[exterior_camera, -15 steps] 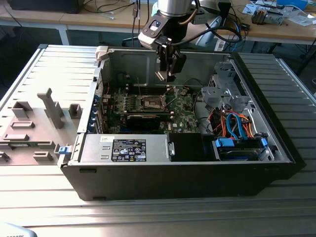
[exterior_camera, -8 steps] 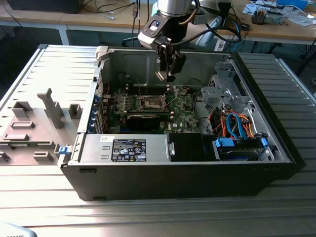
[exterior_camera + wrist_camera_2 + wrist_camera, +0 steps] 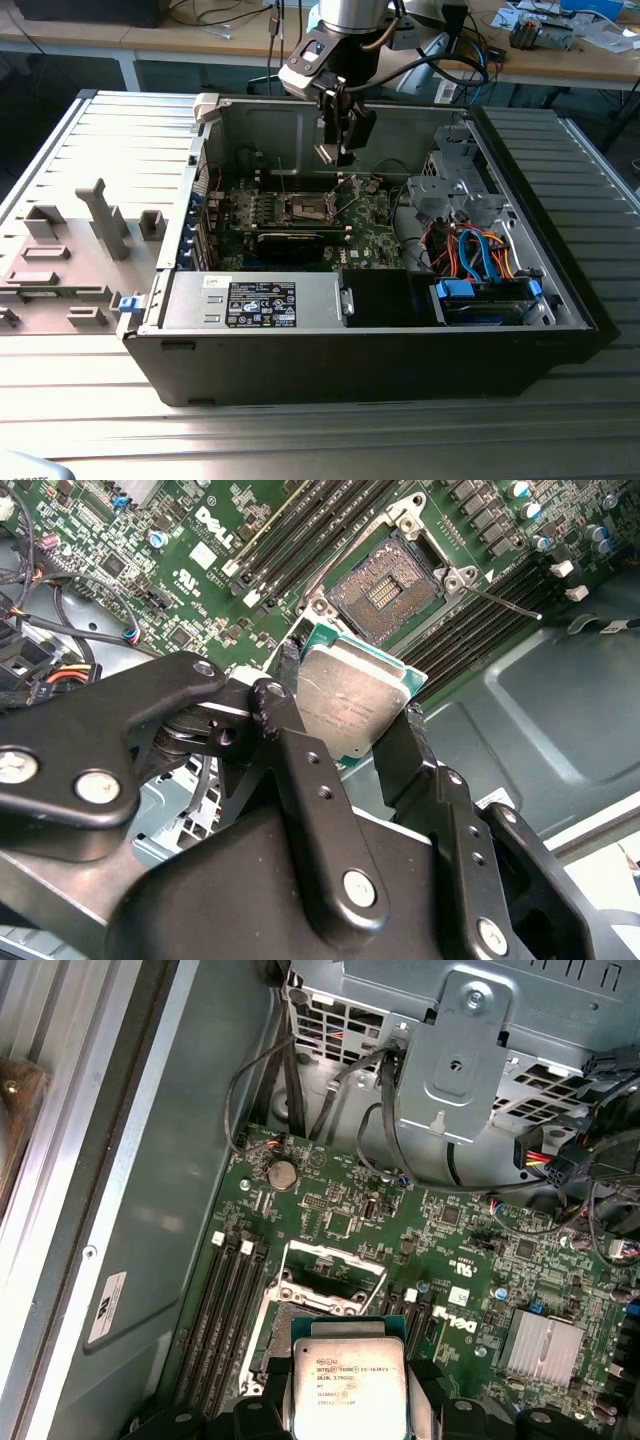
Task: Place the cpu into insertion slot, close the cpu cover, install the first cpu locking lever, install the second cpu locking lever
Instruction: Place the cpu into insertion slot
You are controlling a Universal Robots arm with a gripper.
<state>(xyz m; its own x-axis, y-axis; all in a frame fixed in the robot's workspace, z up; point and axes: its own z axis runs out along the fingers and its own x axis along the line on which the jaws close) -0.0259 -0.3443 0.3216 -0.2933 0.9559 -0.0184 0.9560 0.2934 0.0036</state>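
Between the black fingers (image 3: 300,745) of the gripper (image 3: 346,718) sits the cpu (image 3: 350,695), clamped by two opposite edges, silvery top turned to both wrist views, the jaws closed only to the chip's width. It hangs clear of the insertion slot (image 3: 385,585), which lies uncovered with its dark pin field showing, set in the green board (image 3: 470,1230). Around the board stands the open computer case (image 3: 400,350), into which the arm (image 3: 350,20) reaches from above in the exterior view.
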